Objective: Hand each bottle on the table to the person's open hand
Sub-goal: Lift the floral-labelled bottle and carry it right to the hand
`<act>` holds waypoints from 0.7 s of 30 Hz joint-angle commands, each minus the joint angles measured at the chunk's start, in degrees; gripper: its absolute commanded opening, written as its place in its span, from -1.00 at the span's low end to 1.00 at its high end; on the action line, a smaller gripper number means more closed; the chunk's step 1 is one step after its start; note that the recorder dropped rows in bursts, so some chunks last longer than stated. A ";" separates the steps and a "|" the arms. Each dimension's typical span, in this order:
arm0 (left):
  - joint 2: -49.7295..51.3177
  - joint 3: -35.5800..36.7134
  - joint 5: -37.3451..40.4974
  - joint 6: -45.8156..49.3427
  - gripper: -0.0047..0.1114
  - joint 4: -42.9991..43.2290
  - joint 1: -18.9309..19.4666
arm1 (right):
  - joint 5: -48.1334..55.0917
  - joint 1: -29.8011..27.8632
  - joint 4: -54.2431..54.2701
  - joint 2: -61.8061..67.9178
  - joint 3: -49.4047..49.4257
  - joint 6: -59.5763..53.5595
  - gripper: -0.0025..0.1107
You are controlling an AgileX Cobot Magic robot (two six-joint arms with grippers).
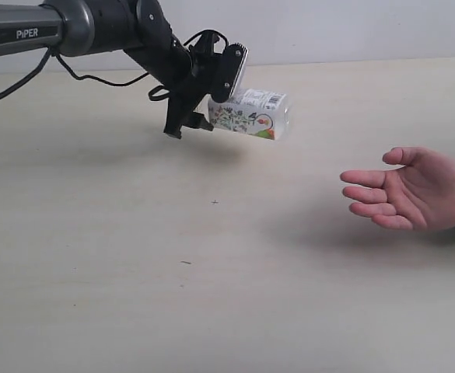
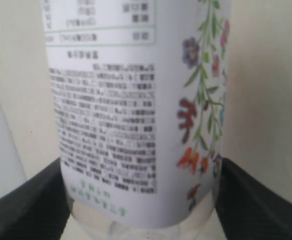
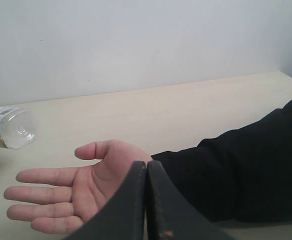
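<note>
Exterior view: floral bottle (image 1: 252,113) held in the air, short of the open hand (image 1: 414,190).
Left gripper (image 1: 215,97) grasps it sideways above the table (image 1: 134,272), well apart from the palm. Left wrist view: black fingers (image 2: 31,205) pinch the bottle's sides. Right wrist view: right gripper (image 3: 146,200) is clenched on nothing, the palm beyond it. Handover looks midway; next, the bottle needs to reach the palm, lower, then be released.

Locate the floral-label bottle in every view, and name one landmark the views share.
Exterior view: floral bottle at upper centre, lying sideways, gripped by the left hand.
Left wrist view: fills the frame, label close up.
Right wrist view: at the far left edge.
Shared landmark: person's open hand, seen in the exterior and right wrist views; not in the left wrist view.
</note>
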 commanded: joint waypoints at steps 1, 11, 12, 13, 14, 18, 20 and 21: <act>-3.49 0.01 2.80 -5.63 -0.92 1.44 0.13 | -0.48 0.19 -0.23 -0.32 0.25 0.03 -0.96; -10.57 0.01 13.59 -26.57 -0.92 7.26 -1.71 | -0.48 0.19 -0.23 -0.32 0.25 0.03 -0.96; -10.99 0.13 13.85 -30.08 -0.92 8.94 -2.47 | -0.48 0.19 -0.23 -0.32 0.25 0.03 -0.96; -11.79 0.23 13.86 -34.45 -0.92 10.57 -3.36 | -0.48 0.19 -0.23 -0.32 0.25 0.03 -0.96; -12.38 0.76 14.01 -38.91 -0.92 12.33 -4.36 | -0.48 0.19 -0.23 -0.32 0.25 0.03 -0.96; -14.67 3.13 16.48 -53.22 -0.92 17.55 -9.11 | -0.48 0.19 -0.23 -0.32 0.25 0.03 -0.96; -15.26 4.55 17.11 -59.83 -0.92 20.64 -12.09 | -0.48 0.19 -0.23 -0.32 0.25 0.03 -0.96; -15.55 5.21 17.11 -64.60 -0.92 22.80 -13.57 | -0.48 0.19 -0.23 -0.32 0.25 0.03 -0.96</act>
